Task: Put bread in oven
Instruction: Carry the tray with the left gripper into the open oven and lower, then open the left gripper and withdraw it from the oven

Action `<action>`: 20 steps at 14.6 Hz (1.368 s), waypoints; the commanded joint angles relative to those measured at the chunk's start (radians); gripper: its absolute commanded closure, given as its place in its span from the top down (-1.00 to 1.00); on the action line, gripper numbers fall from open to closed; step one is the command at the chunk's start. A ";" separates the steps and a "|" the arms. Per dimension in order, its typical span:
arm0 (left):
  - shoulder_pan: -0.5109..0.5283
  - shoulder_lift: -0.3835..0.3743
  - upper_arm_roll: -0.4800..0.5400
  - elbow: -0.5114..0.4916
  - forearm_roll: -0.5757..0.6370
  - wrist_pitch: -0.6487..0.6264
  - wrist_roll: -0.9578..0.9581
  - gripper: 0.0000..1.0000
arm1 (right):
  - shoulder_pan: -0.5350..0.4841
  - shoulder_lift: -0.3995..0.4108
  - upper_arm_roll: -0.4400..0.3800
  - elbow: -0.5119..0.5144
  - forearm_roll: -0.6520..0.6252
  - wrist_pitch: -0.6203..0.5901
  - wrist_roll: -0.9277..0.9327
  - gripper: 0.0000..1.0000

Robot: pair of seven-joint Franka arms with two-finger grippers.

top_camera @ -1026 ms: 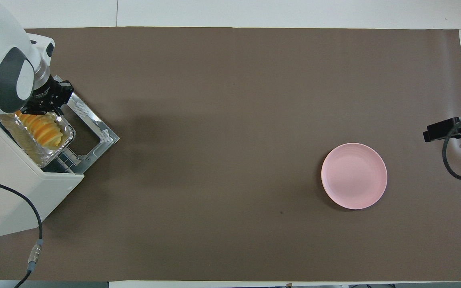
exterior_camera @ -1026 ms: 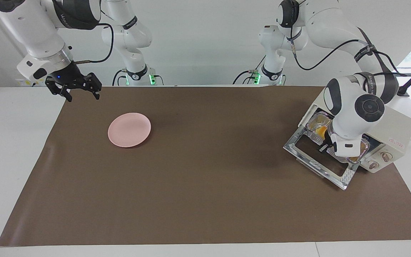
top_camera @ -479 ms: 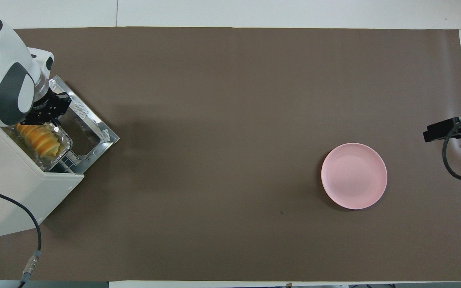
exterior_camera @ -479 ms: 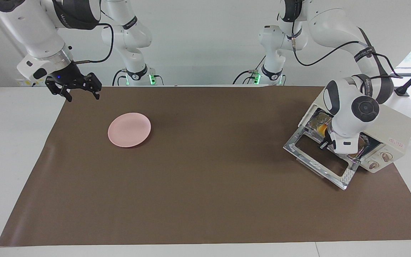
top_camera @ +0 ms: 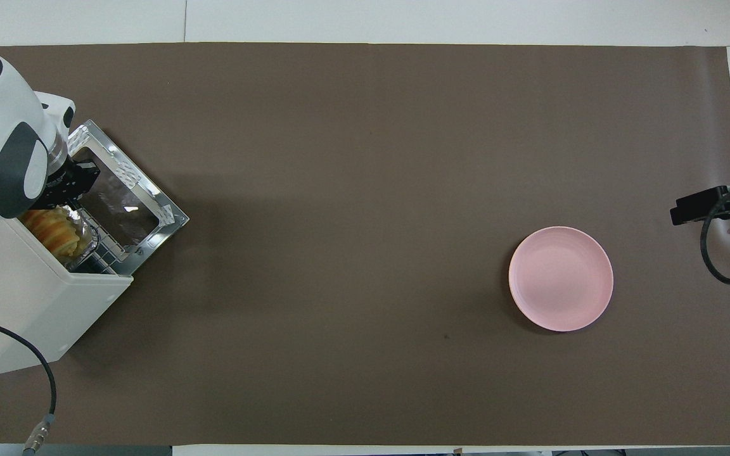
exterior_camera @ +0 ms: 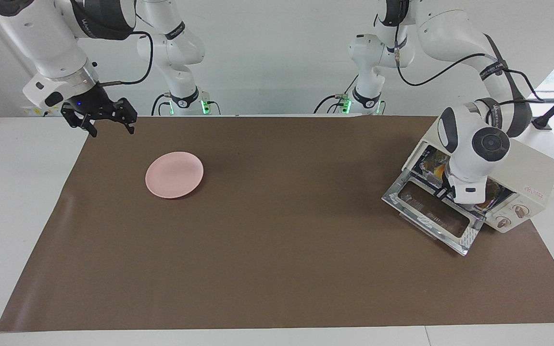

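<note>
Facing view: over the last second the foil tray with the bread has slid deeper into the oven at the right of the frame; only a sliver of orange shows past the left arm's wrist, where before more of the loaf and tray stuck out over the door. The left gripper sits at the oven mouth, jaws pressed together, apparently pushing or pinching the tray rim; which of the two is hidden by the wrist. The right gripper waits at upper left above the desk edge, jaws spread and empty, unchanged. The pink plate lies empty left of centre. Overhead view: the bread at mid left is now further under the oven top, with a good part of it and the tray still sticking out over the wire rack, and the left gripper is at the mouth above the door. The task looks almost done; remaining are release, withdrawal and probably closing the door. The left gripper itself stands in the door's way; the plate at lower right is well apart, and the right gripper at right edge is clear.
</note>
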 commanded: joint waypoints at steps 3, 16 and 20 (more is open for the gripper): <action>0.012 -0.048 -0.003 -0.061 0.028 0.021 -0.017 -1.00 | -0.015 -0.020 0.009 -0.019 0.009 -0.002 -0.012 1.00; 0.020 -0.049 -0.008 0.187 0.031 -0.114 0.311 1.00 | -0.015 -0.020 0.009 -0.019 0.009 -0.002 -0.012 1.00; 0.027 -0.184 -0.006 0.181 -0.139 -0.194 0.511 1.00 | -0.015 -0.020 0.009 -0.019 0.010 -0.002 -0.012 1.00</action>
